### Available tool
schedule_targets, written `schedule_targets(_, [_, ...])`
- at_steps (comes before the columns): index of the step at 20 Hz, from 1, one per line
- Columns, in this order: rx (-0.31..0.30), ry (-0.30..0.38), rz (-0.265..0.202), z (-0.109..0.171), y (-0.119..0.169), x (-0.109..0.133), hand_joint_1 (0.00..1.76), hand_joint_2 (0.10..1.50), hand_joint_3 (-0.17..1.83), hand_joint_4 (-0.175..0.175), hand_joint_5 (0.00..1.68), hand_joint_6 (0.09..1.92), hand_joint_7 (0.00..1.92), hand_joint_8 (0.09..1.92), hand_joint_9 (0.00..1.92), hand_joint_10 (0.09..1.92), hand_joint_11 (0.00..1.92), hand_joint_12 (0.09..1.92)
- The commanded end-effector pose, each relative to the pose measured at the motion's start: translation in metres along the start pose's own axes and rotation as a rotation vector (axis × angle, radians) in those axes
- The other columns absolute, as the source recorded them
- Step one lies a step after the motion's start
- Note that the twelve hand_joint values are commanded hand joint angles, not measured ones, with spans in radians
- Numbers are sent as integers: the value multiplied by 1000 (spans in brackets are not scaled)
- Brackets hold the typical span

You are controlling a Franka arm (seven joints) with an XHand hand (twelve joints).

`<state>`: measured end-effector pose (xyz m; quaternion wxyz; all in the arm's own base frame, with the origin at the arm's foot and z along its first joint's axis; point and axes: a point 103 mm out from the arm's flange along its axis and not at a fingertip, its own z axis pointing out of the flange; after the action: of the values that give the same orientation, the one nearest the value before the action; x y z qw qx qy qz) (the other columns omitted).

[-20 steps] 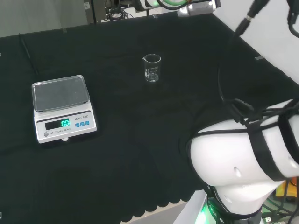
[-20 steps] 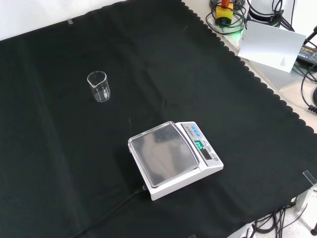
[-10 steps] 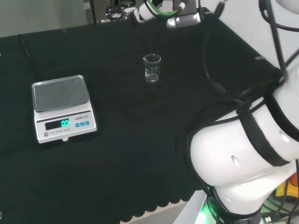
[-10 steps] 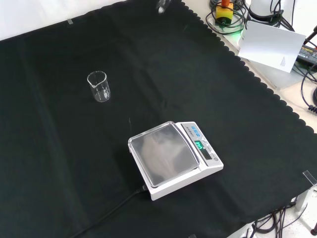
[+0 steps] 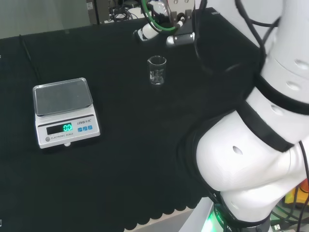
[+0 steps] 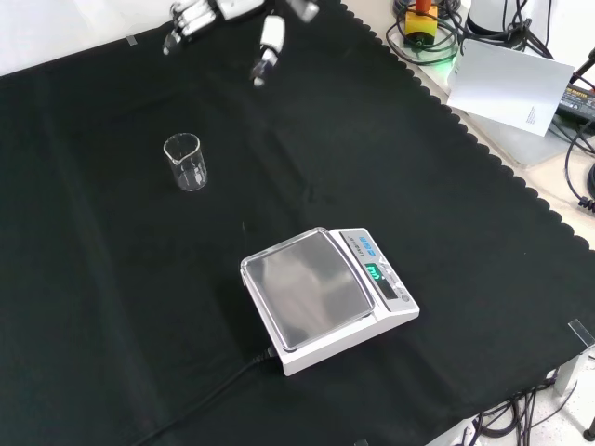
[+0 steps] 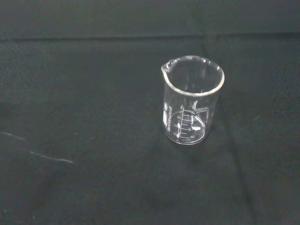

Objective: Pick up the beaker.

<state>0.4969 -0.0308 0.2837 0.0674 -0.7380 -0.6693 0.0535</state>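
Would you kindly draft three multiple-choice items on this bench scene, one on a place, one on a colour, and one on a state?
1. In the front view, where does the beaker stand relative to the scale?
A. On its pan
B. On the cloth, up and to the left of it
C. To its right, at the cloth's edge

2. What colour are the lit digits on the scale's display?
A. Red
B. Green
C. Blue

3. What is the state of the beaker?
A. Upright and empty, untouched by the hand
B. Tipped on its side
C. Lifted in the hand

Answers:
1 B, it stands on the black cloth, apart from the scale.
2 B, the head view shows green digits.
3 A, the wrist view shows it upright and clear, with the hand apart from it in the front view.
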Motion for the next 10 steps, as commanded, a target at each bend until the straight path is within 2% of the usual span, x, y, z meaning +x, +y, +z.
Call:
schedule_targets(1, [15, 63, 10, 45, 70, -36, 435, 700, 275, 6, 29, 87, 0, 653, 156, 833, 0, 1433])
schedule_targets(10, [84, 71, 33, 98, 99, -55, 429, 713, 242, 12, 8, 87, 0, 566, 121, 835, 0, 1393])
